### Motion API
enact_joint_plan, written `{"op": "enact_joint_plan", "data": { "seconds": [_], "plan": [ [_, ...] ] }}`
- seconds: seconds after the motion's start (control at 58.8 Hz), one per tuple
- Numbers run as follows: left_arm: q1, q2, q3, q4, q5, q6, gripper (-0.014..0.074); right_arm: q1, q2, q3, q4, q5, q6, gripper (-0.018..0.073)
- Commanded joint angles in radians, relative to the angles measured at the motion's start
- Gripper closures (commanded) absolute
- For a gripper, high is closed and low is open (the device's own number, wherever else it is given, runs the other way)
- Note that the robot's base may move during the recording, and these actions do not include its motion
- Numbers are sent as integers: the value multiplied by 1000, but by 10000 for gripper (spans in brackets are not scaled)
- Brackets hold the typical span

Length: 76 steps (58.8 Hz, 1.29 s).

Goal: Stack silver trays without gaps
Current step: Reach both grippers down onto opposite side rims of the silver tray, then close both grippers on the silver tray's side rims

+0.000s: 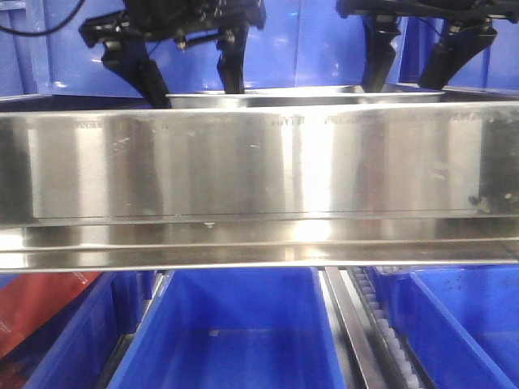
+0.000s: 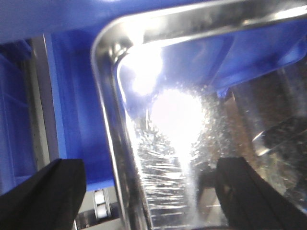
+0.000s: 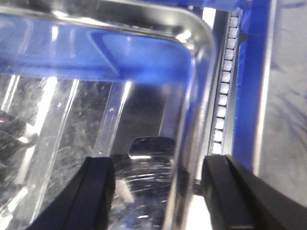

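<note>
Blue bins (image 1: pixel 231 324) ring the workspace, and behind the steel band (image 1: pixel 259 170) the silver tray (image 1: pixel 308 96) lies level between my arms. My left gripper (image 2: pixel 146 172) and right gripper (image 3: pixel 158 177) both gape, each straddling a side rim. I should close evenly on both rims and keep the tray flat so it nests flush.

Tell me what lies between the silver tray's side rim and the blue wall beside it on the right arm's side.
A row of small white rollers runs between the tray rim and the blue wall. The right wrist view shows it.
</note>
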Motion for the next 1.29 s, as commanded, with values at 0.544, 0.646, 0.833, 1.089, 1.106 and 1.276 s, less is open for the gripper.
{"op": "enact_joint_plan", "data": {
  "seconds": [0.544, 0.646, 0.833, 1.089, 1.106, 1.276],
  "plan": [
    [-7, 2, -9, -3, 1, -6, 141, -7, 52, -7, -18, -5, 2, 264],
    [-7, 2, -9, -3, -2, -6, 143, -7, 52, -7, -18, -7, 2, 286],
    [-7, 2, -9, -3, -2, -6, 255, -7, 52, -7, -18, -9, 2, 445],
    [-7, 2, -9, -3, -2, -6, 590, -7, 52, -7, -18, -7, 2, 636],
    [-7, 2, -9, -3, -2, -6, 591, -7, 52, -7, -18, -7, 2, 637],
    [-7, 2, -9, -3, -2, -6, 603, -7, 50, -7, -18, -1, 2, 638]
  ]
}}
